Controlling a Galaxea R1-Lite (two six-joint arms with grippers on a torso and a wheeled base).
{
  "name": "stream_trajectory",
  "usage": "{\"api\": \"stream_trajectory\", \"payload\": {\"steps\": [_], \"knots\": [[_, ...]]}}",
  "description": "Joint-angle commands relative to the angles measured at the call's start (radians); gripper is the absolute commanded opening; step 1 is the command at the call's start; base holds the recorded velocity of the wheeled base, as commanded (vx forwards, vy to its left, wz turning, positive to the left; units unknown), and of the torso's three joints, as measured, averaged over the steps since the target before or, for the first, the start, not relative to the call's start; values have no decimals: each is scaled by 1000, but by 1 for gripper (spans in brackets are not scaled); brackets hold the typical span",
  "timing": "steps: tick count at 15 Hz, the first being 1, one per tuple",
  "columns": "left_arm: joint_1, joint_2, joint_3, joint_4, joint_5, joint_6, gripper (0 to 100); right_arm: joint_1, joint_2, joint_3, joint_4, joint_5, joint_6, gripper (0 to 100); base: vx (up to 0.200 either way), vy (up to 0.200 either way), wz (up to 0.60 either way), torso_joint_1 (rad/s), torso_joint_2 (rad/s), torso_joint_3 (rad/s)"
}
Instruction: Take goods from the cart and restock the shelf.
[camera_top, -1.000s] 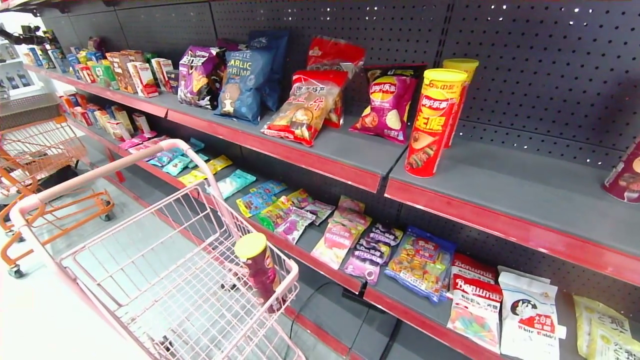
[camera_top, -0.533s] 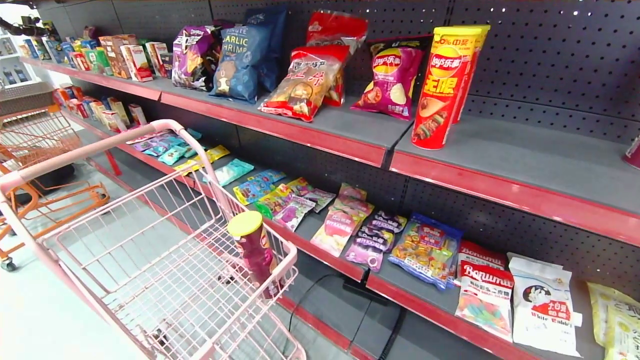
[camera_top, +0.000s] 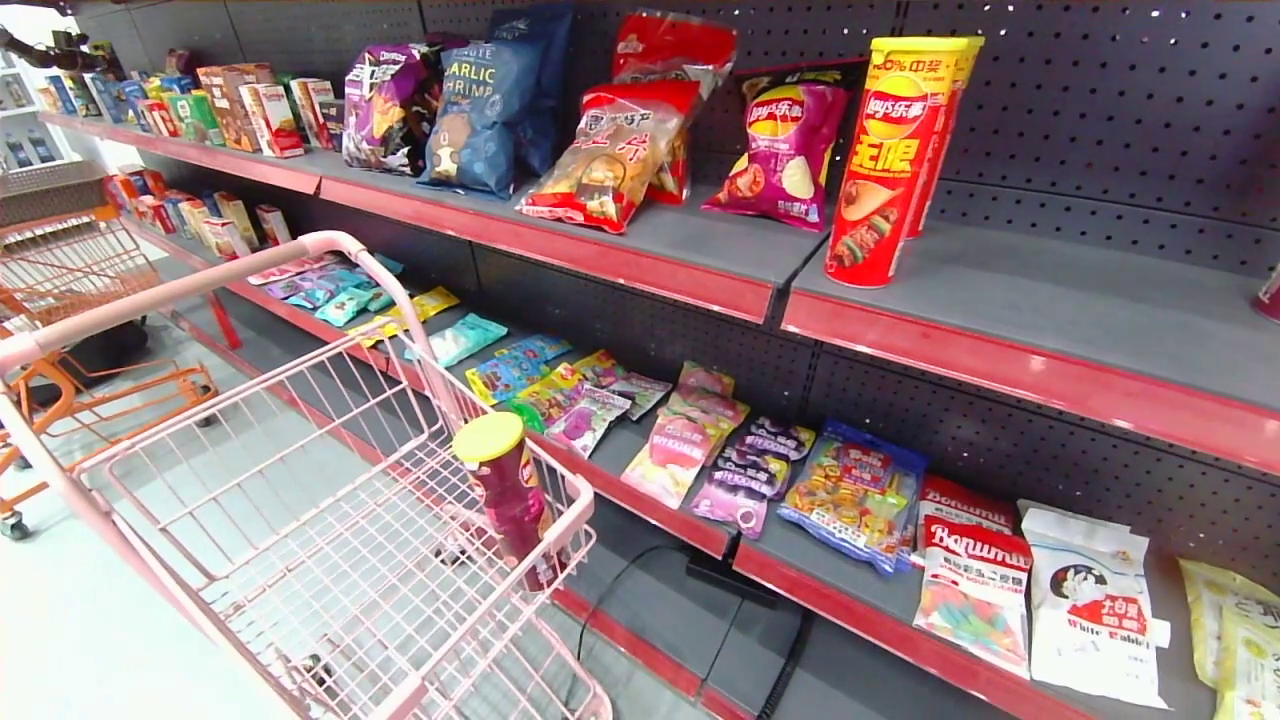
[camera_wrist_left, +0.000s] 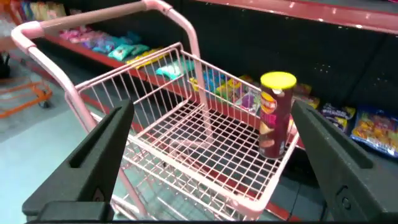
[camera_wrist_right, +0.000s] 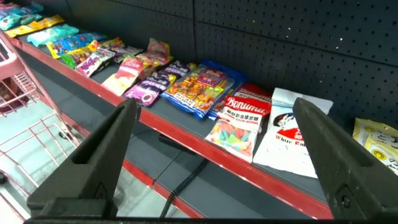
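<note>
A purple chip can (camera_top: 510, 490) with a yellow lid stands upright in the front right corner of the pink wire cart (camera_top: 250, 500). My left gripper (camera_wrist_left: 211, 109) is open and points level at the cart from outside it, with the can (camera_wrist_left: 277, 115) in view beside its one finger and nothing held. On the upper shelf (camera_top: 1000, 290) two tall red chip cans (camera_top: 885, 160) stand one behind the other, with bare grey board to their right. My right gripper (camera_wrist_right: 214, 106) is open and holds nothing. It faces the lower shelf (camera_wrist_right: 155, 127) above the candy bags (camera_wrist_right: 199, 84).
Snack bags (camera_top: 600, 150) and boxes (camera_top: 250, 110) fill the upper shelf to the left of the red cans. Candy packs (camera_top: 850, 495) lie flat along the lower shelf. An orange cart (camera_top: 70, 290) stands at the far left. A black cable (camera_top: 780, 650) runs under the lower shelf.
The whole head picture has shifted, so the camera moved and the shelf now sits higher in view. The can, the cart and the shelf goods keep their places.
</note>
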Motion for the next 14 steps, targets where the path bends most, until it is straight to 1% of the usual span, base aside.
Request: {"api": "stream_trajectory", "payload": {"steps": [1,2,3,4,5,6,7,8,9,10,11,12,13,14], "knots": [[-2,742,-276,-103,-84,-61,100,0,1,0,0,0,0,100,0,0,0,0,0,0],[5,839,-273,-179,-207,-58,100,0,1,0,0,0,-1,100,0,0,0,0,0,0],[23,935,-278,-235,-279,-39,100,0,1,0,0,0,-1,100,0,0,0,0,0,0],[29,1017,-275,-291,-324,10,100,0,1,0,0,0,0,100,0,0,0,0,0,0],[31,1095,-275,-332,-370,51,100,0,1,0,0,0,-1,100,0,0,0,0,0,0],[29,1164,-273,-373,-430,81,100,0,1,0,0,0,-1,100,0,0,0,0,0,0],[29,1173,-272,-381,-437,87,100,0,1,0,0,0,-1,100,0,0,0,0,0,0],[21,1280,-272,-418,-489,162,100,0,1,0,0,0,-1,100,0,0,0,0,0,0],[20,1317,-272,-430,-515,212,100,0,1,0,0,0,-1,100,0,0,0,0,0,0],[21,1374,-273,-447,-606,292,100,0,1,0,0,0,-1,100,0,0,0,0,0,0],[21,1399,-275,-449,-635,332,100,0,1,0,0,0,-1,100,0,0,0,0,0,0],[28,1458,-275,-465,-661,407,100,0,1,0,0,0,-1,100,0,0,0,0,0,0],[29,1504,-272,-519,-681,432,100,0,1,0,0,0,-1,100,0,0,0,0,0,0],[24,1549,-267,-602,-706,432,100,0,1,0,0,0,-1,100,0,0,0,0,0,0]]}}
